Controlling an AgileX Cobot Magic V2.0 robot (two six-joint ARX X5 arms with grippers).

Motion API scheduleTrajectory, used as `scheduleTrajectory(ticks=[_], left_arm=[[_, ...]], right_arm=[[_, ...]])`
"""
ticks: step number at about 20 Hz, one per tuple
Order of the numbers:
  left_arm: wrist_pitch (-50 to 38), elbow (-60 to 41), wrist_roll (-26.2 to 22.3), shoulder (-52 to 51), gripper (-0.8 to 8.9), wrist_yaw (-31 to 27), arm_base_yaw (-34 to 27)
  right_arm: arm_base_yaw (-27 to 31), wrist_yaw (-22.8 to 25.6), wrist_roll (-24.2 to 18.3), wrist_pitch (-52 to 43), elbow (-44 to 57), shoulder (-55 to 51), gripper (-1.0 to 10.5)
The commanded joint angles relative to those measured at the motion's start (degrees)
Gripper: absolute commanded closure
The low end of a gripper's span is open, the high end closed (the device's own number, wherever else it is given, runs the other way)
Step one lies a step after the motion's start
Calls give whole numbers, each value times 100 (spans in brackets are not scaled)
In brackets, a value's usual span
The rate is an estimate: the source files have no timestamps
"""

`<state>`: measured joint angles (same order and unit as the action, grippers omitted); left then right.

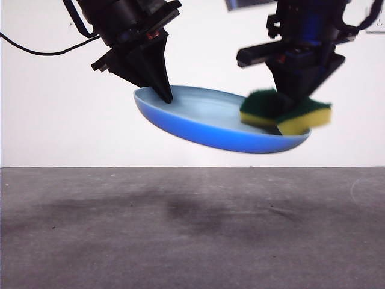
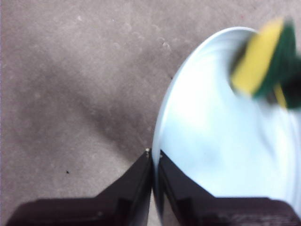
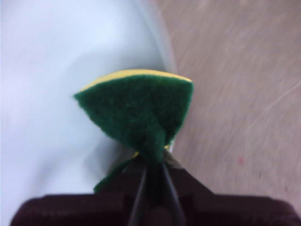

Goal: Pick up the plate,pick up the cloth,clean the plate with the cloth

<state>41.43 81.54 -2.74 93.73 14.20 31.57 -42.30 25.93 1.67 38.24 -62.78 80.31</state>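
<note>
The plate [image 1: 204,123] hangs tilted in the air above the grey desk [image 1: 192,229], clear of it. The left hand [image 1: 163,93] is clamped on its higher rim. At the opposite, lower edge the cloth [image 1: 286,111] rests against the plate's inner surface, pinched and folded between the jaws of the right hand [image 1: 295,102], which reaches down from above.
</note>
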Motion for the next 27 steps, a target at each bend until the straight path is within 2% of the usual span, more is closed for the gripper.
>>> scheduleTrajectory(ticks=[1, 2, 4, 8, 10, 12, 15, 16, 17, 19, 21, 22, 23, 25, 27], left_arm=[[26, 0, -28, 26, 821, 138, 37], [24, 0, -28, 26, 821, 138, 37], [17, 0, -28, 26, 821, 136, 37], [-63, 0, -26, 26, 821, 127, 35], [-131, 0, -24, 26, 821, 114, 20], [-221, 0, 0, 26, 821, 114, 20], [-286, 0, 15, 24, 821, 118, 20], [-282, 0, 15, 26, 821, 120, 20], [-280, 0, 15, 26, 821, 118, 20], [-273, 0, 15, 26, 821, 125, 20], [-258, 0, 15, 26, 821, 136, 22], [-254, 0, 15, 26, 821, 142, 22], [-249, 0, 15, 26, 821, 162, 22], [-254, 0, 15, 26, 821, 330, 31], [-282, 0, 15, 26, 821, 538, 31]], right_arm=[[111, -245, -94, -765, 24, 26, 962], [138, -555, -160, -960, 24, 26, 962], [153, -1478, -168, -1316, 24, 59, 962], [118, -3171, 11, -1478, 24, 81, 962], [24, -3779, 85, -1375, 24, 81, 962], [7, -4096, 81, -1145, 24, 81, 962], [7, -3954, -142, -208, 24, 81, 962], [7, -3628, -197, 212, 24, 81, 962], [7, -3064, -225, 601, 24, 81, 962], [17, -1443, -214, 1010, 24, 79, 962], [37, 68, -129, 697, 24, 77, 961], [37, 330, -129, 468, 24, 77, 959], [42, 439, -133, 144, 24, 77, 958], [42, 186, -140, -551, 24, 79, 958], [44, -737, -164, -1211, 24, 79, 959]])
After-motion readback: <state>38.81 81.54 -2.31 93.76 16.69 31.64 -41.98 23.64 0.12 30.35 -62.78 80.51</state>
